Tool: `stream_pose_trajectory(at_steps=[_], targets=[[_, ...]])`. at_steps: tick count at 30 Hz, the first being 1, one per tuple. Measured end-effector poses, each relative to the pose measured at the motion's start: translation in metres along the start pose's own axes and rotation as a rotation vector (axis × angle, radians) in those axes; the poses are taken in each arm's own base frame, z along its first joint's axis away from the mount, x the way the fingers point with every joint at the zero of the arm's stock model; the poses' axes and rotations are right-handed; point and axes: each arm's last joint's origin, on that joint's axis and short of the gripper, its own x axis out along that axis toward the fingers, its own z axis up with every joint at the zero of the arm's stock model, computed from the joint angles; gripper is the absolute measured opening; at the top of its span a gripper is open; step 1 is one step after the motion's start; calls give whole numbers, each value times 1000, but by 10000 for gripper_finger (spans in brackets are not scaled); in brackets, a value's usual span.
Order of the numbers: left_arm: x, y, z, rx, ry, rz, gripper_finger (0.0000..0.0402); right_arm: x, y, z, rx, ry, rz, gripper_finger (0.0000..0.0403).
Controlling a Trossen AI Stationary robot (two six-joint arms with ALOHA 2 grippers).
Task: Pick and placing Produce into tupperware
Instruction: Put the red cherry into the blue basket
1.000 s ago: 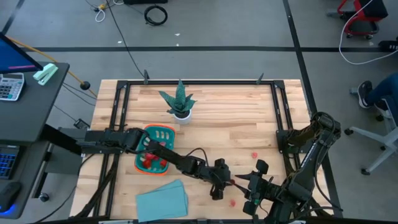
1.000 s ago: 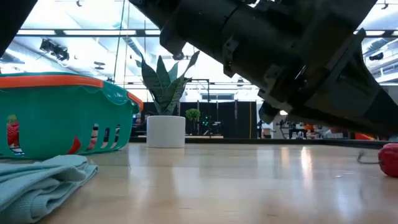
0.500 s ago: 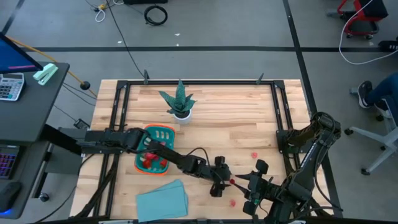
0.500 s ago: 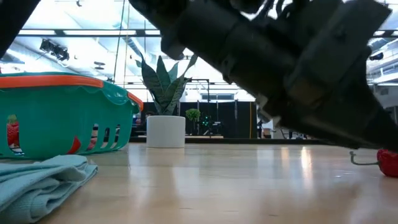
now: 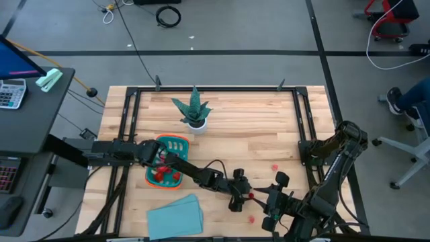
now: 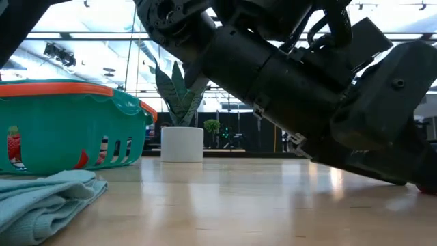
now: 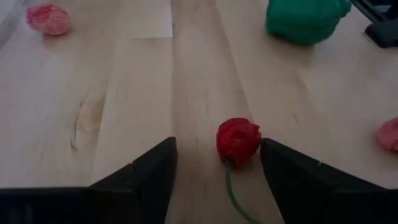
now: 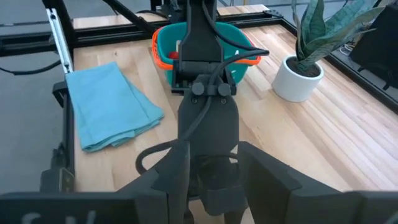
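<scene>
The teal, orange-rimmed tupperware (image 5: 168,161) stands at the table's left and holds some red Produce. A red Produce piece with a green stem (image 7: 238,140) lies on the table between the fingers of my open left gripper (image 7: 217,177), closer to one finger. I see no contact. A green piece (image 7: 305,18) and two pink ones (image 7: 48,18) (image 7: 390,134) lie beyond it. My right gripper (image 5: 270,204) waits open at the near right, facing the left one. Its fingers (image 8: 177,180) are apart with nothing between them.
A spiky plant in a white pot (image 5: 195,113) stands at the far middle. A folded light-blue cloth (image 5: 176,216) lies near the front edge, just in front of the tupperware. More small red pieces (image 5: 252,218) (image 5: 274,166) lie on the bare wood at the right.
My left gripper has come down toward the table and a little toward the right edge. It now stands around the red piece. In the low view the arm now covers that piece, which has stayed on the table.
</scene>
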Motion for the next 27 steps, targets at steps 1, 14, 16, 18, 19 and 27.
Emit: stream_pose_trajectory(at_steps=[1,14,16,18,19,27], targets=[[0,0,0,-2,0,1,234,1,0,0,1,0,-2,145],[0,3,1,-51,0,12,52,3,-1,1,-1,4,-7,145],[-3,3,4,-51,7,6,22,3,-1,1,-1,4,-6,145],[-9,3,10,-43,20,7,19,2,-1,1,-1,5,-5,145],[-15,2,17,-33,16,14,20,2,-1,1,2,8,-3,145],[-101,9,71,230,195,410,18,2,0,-1,66,55,21,145]])
